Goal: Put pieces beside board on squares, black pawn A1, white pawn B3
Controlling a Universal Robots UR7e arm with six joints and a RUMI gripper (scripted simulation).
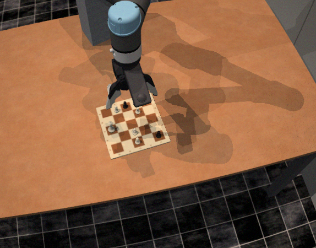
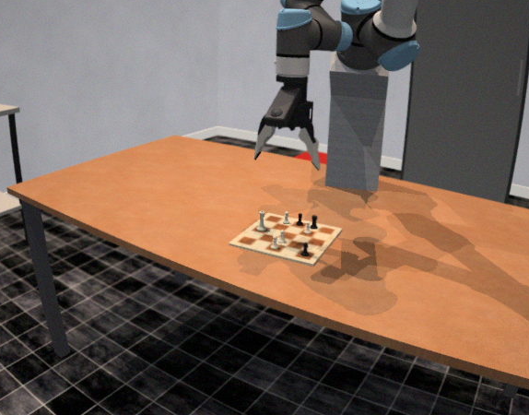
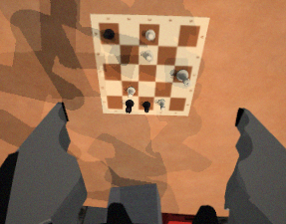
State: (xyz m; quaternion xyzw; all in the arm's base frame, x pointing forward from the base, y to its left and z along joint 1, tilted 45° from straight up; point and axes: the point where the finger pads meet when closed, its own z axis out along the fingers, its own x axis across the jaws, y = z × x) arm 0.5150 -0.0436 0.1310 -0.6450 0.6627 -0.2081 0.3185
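The board (image 1: pixel 107 145) (image 2: pixel 236 243) (image 3: pixel 97 55) lies flat; its edge labels are too small to read. A black pawn (image 1: pixel 158 134) (image 2: pixel 304 249) (image 3: pixel 109 34) stands upright on a dark corner square. A white pawn (image 1: pixel 134 131) (image 2: pixel 282 236) (image 3: pixel 147 56) stands upright on a light square in the middle column, one row in from the edge. No pawn shows beside the board. My gripper (image 1: pixel 131 101) (image 2: pixel 287 163) (image 3: pixel 150 106) is open and empty, high above the table near the board's robot-side edge.
Also on the board are a tall white piece (image 1: pixel 111 127) (image 2: pixel 261 221) (image 3: pixel 182 76), a black rook (image 2: pixel 313 221) (image 3: pixel 130 105), another black pawn (image 1: pixel 125 104) (image 3: pixel 146 106) and several white pawns. The arm's grey pedestal (image 1: pixel 94 25) (image 2: pixel 357 134) stands behind the board.
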